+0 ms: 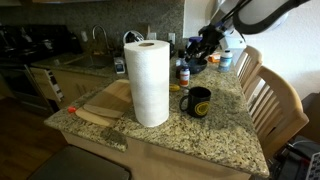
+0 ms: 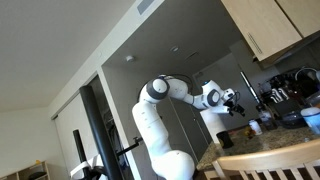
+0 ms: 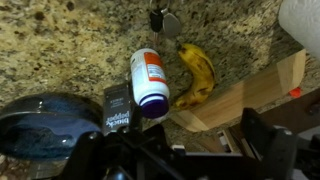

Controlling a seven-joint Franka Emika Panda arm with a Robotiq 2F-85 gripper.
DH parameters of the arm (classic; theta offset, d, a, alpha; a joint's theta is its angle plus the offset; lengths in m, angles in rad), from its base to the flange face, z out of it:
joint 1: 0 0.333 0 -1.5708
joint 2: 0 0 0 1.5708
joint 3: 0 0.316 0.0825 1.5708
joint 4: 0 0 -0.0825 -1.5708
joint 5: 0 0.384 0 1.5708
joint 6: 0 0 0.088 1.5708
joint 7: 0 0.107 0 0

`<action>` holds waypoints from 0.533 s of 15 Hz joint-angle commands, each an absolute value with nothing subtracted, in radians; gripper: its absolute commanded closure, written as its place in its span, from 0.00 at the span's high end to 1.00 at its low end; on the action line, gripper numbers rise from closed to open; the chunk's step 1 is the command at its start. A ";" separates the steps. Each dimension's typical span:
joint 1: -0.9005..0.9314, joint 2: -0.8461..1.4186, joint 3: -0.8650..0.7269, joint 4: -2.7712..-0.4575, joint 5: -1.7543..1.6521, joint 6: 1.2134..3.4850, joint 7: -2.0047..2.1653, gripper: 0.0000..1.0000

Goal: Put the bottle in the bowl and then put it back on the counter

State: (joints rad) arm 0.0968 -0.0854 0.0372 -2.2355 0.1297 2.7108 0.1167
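Standing in the room, I saw a wooden cutting board (image 1: pixel 105 100) lying at the left end of the speckled granite counter (image 1: pixel 215 140). A tall roll of paper towels (image 1: pixel 150 82) stood at the board's right edge. Past the roll, the bottle (image 1: pixel 184 73) stood on the counter, small and white. Nearer the front sat a black mug (image 1: pixel 198 102) with a yellow mark, apart from the bottle. The gripper (image 1: pixel 205 45) hung in the air above the bottle and a little to its right, not touching it. Wooden chairs (image 1: pixel 270 100) lined the counter's right side.

In an exterior view from farther off, the white arm (image 2: pixel 160 110) stretched rightward, and its gripper (image 2: pixel 233 103) was too small there to read.

In the wrist view, the dark bowl (image 3: pixel 40 118) filled the lower left. Just to its right the bottle (image 3: pixel 148 75) stood on bare granite, outside the rim, with its dark blue cap toward the camera and its red-orange label showing. A spotted banana (image 3: pixel 197 72) lay next, its lower end at the cutting board (image 3: pixel 245 95). The paper towels (image 3: pixel 300 20) filled the top right corner. Along the bottom edge the gripper (image 3: pixel 175 150) showed its dark fingers (image 3: pixel 85 150) spread wide apart, with nothing between them.
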 commanded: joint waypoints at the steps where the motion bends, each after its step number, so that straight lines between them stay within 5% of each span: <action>1: 0.086 0.135 0.079 -2.089 -0.049 2.746 0.331 1.00; 8: 0.099 0.028 0.039 -2.187 -0.141 2.773 0.382 1.00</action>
State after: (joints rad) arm 0.0973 0.0525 0.0637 -2.1508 0.0010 2.7295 0.2630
